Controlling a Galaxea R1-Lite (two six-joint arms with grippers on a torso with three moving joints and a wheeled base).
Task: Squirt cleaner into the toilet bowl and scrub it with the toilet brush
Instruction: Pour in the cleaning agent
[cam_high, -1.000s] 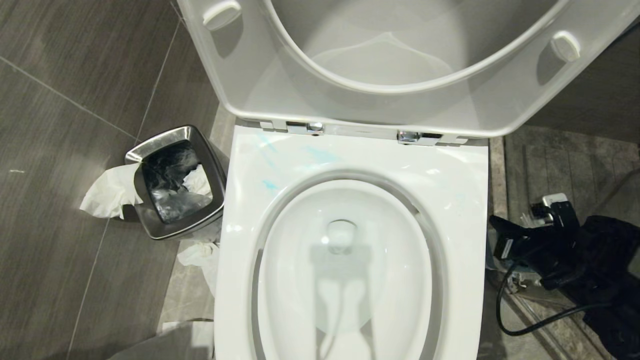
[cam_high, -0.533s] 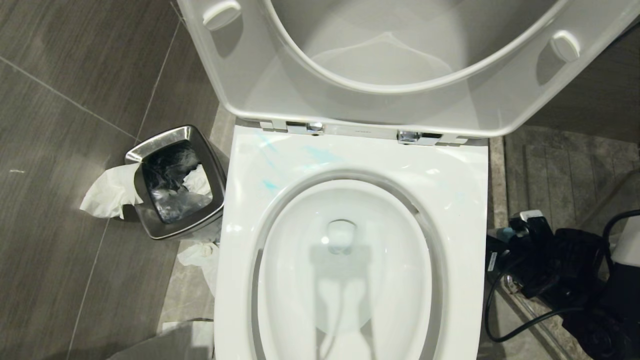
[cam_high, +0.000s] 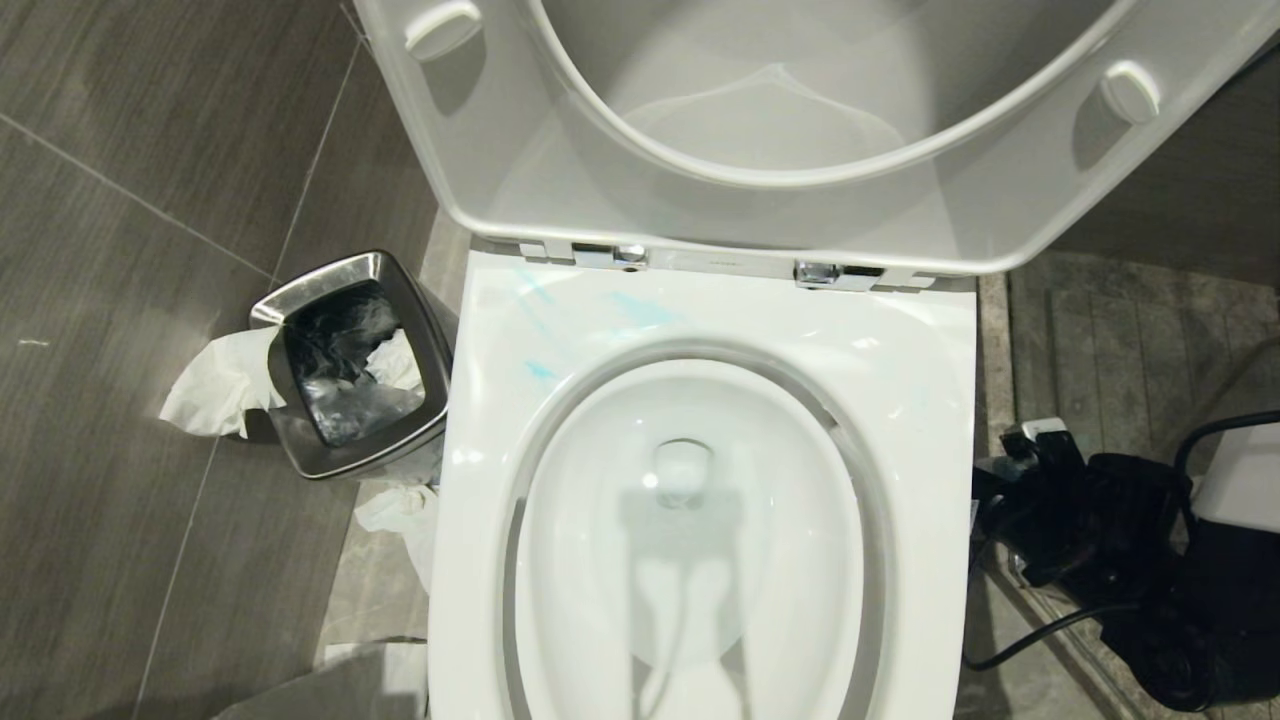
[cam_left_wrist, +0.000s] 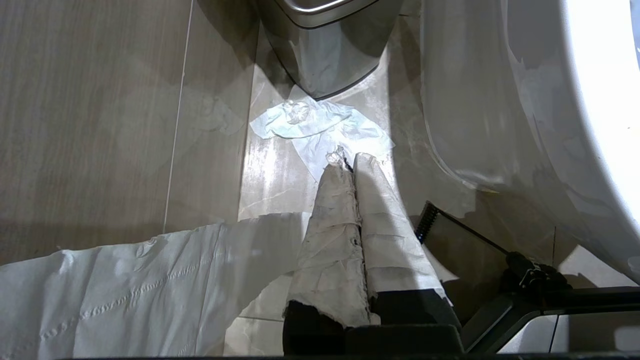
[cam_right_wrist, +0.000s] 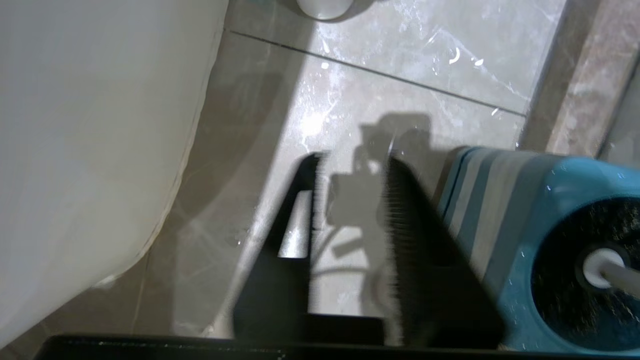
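Two black fingers (cam_right_wrist: 400, 240) of the right gripper (cam_right_wrist: 350, 230) have just spread apart, empty, beside the toilet brush (cam_right_wrist: 607, 272) standing in its blue holder (cam_right_wrist: 490, 210) on the floor – a grab looks imminent.

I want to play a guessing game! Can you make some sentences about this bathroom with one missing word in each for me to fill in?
1. The toilet brush stands in its blue ____.
2. The right gripper has its fingers ____, with nothing between them.
3. The streaks of cleaner on the toilet bowl rim are pale ____.
4. The left gripper is ____, over a tissue lying on the floor.

Missing words: holder; open; blue; shut
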